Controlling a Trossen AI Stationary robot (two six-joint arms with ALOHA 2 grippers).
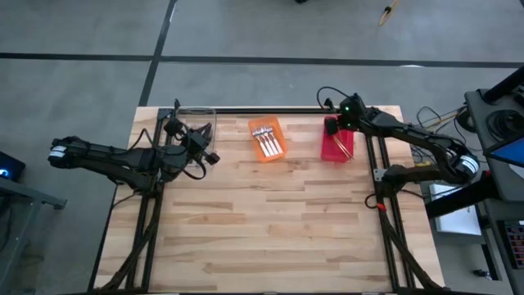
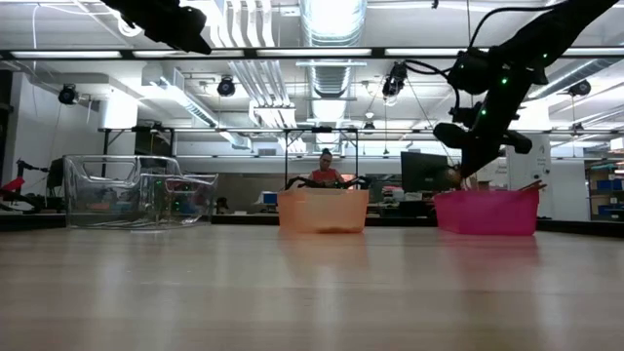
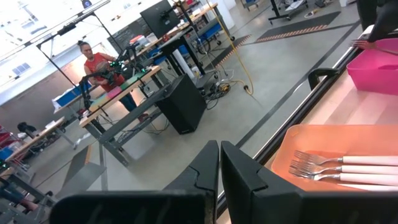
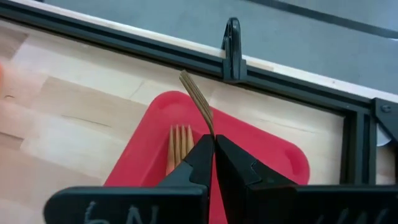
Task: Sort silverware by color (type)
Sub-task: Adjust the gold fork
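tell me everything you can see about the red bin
The red bin is a shallow rectangular tray with rounded corners, plastic by its look. It sits flat on the wooden table near the far edge rail, right of the orange bin and apart from it. Gold forks lie inside. The right tool hangs over it, shut on one more gold fork.

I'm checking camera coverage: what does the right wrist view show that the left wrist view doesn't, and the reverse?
Only the right wrist view: the gold forks inside the red bin.

Only the left wrist view: the shut left gripper, white-handled forks in the orange bin, and a person beyond the table.

Both: the red bin and the gold fork held above it.
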